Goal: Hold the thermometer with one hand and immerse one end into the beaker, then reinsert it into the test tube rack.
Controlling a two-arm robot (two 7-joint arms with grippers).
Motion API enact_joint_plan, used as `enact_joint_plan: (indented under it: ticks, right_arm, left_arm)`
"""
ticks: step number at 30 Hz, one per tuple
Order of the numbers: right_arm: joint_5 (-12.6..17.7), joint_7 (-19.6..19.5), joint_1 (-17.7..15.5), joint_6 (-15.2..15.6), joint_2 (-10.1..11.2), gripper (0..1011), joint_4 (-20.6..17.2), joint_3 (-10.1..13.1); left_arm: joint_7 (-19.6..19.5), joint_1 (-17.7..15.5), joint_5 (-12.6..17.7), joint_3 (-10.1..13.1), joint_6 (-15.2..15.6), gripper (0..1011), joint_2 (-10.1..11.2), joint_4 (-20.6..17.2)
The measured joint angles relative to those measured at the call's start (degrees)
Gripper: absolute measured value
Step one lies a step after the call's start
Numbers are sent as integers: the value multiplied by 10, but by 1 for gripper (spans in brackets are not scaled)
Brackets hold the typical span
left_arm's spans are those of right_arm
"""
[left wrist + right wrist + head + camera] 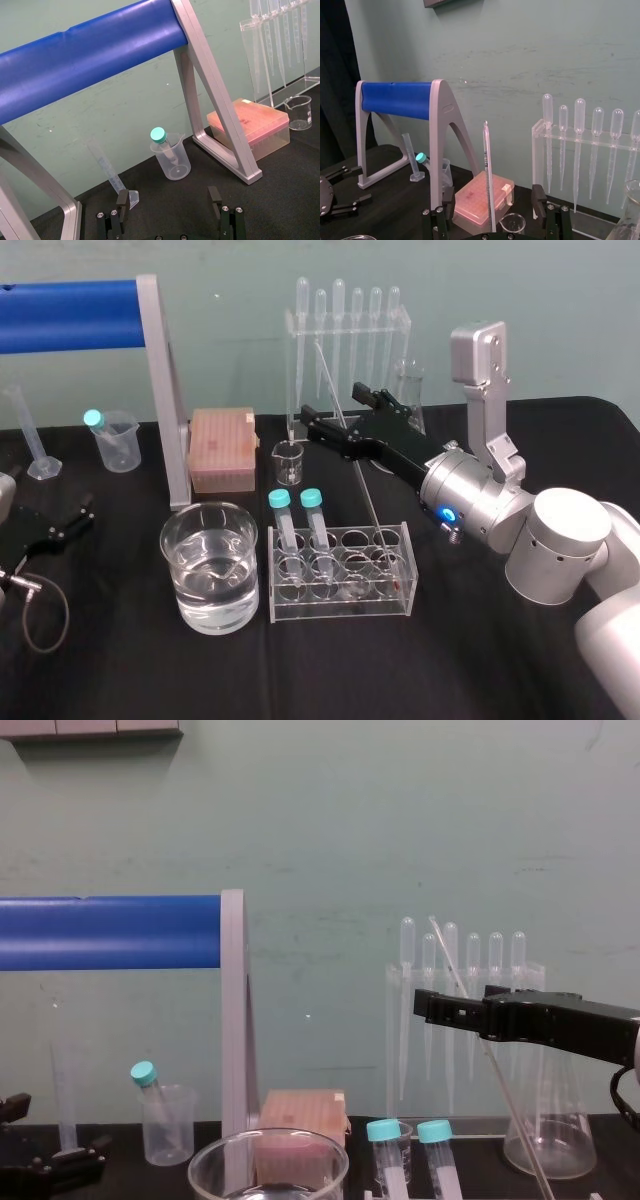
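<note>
Your right pincer (pixel 493 195) stands released astride the thermometer (pixel 487 160). Expect light, brittle, slippery glass: clamp gently at mid-shaft. The left pincer (pixel 168 196) lies parked, released.

I'm running this from a chemistry lab bench. On the black-draped table (pixel 470 670) a clear acrylic test tube rack (pixel 338 608) holds two teal-capped tubes (pixel 283 525). Just left of the rack stands a wide glass beaker (pixel 210 565) of clear liquid. Behind the rack are a pink pipette tip box (pixel 222 448), a stand of bulb-topped plastic pipettes (pixel 347 330) and a conical flask (pixel 550 1130). Far to the rack's left is a graduated cylinder (pixel 30 435).
</note>
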Motion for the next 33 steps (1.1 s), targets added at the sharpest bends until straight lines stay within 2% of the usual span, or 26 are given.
enact_joint_plan:
  ticks: [4, 11, 19, 30, 31, 33]
  right_arm:
    - [0, 0, 0, 0, 0, 947, 0, 0]
    - [0, 0, 0, -1, 0, 769, 0, 0]
    - [0, -1, 0, -1, 0, 490, 0, 0]
    - [0, -1, 0, -1, 0, 171, 0, 0]
    - [0, -1, 0, -1, 0, 116, 0, 0]
    - [0, -1, 0, -1, 0, 84, 0, 0]
  left_arm:
    - [0, 0, 0, 0, 0, 1008, 0, 0]
    - [0, 0, 0, 0, 0, 1008, 0, 0]
    - [0, 0, 0, 0, 0, 1008, 0, 0]
    - [0, 0, 0, 0, 0, 1008, 0, 0]
    - [0, 0, 0, 0, 0, 1008, 0, 0]
    - [0, 0, 0, 0, 0, 1008, 0, 0]
